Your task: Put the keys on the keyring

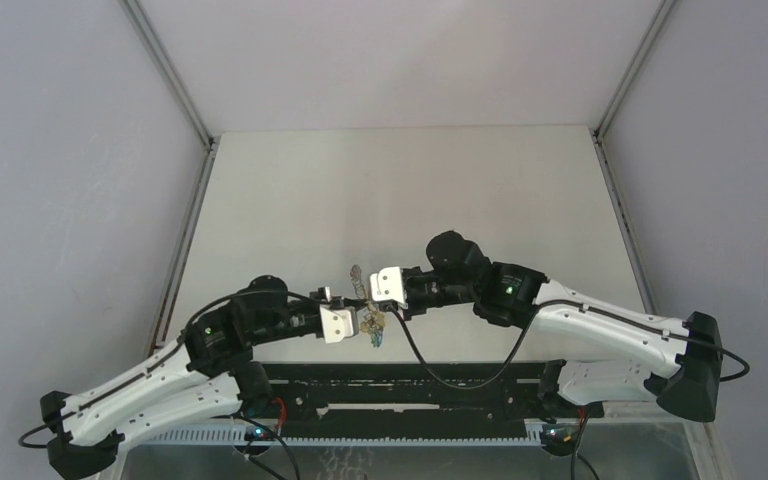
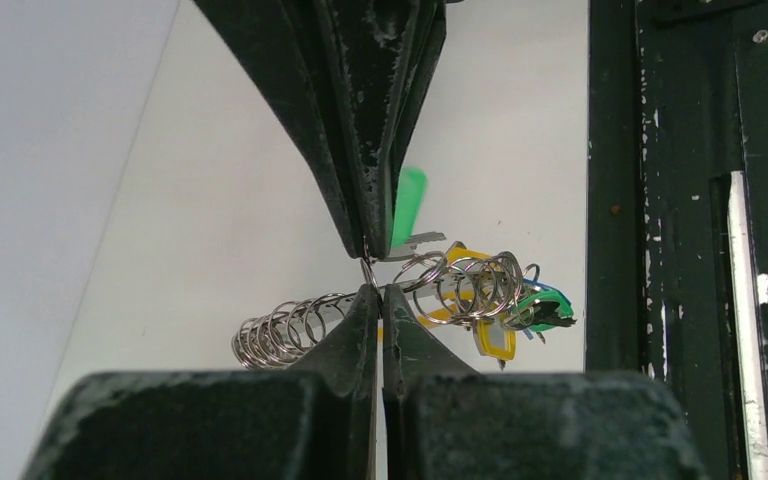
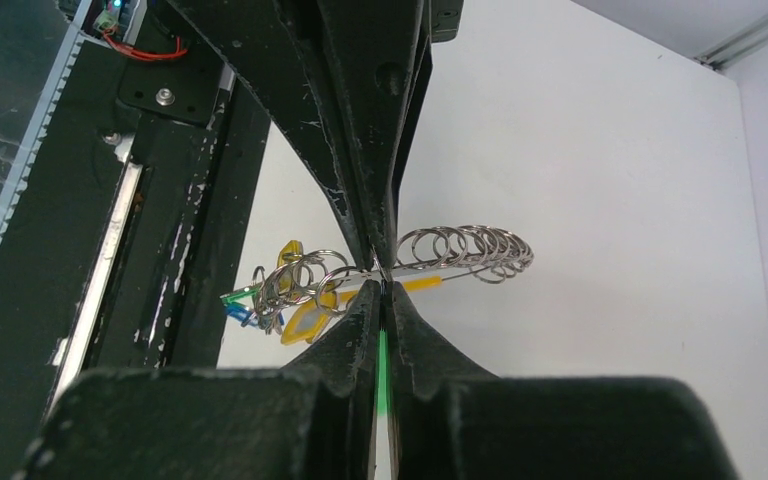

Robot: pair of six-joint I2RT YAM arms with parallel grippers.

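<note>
Left wrist view. Item: keyring [image 2: 285,335], a chain of silvery rings with a yellow band [image 2: 495,340], held aloft between both claws over the near part of the table [image 1: 400,190]. Keys [image 2: 545,305], green and blue, are seen hanging at the band end. Left gripper [image 2: 369,272]: clenched on one ring. Right gripper [image 3: 381,278]: clenched at the chain, a green key head [image 3: 382,370] apparently pinched between its fingers. Handling note: the pinched ring is best held steady and taut while the key's hole is guided onto the wire end; twisting is to be avoided.
</note>
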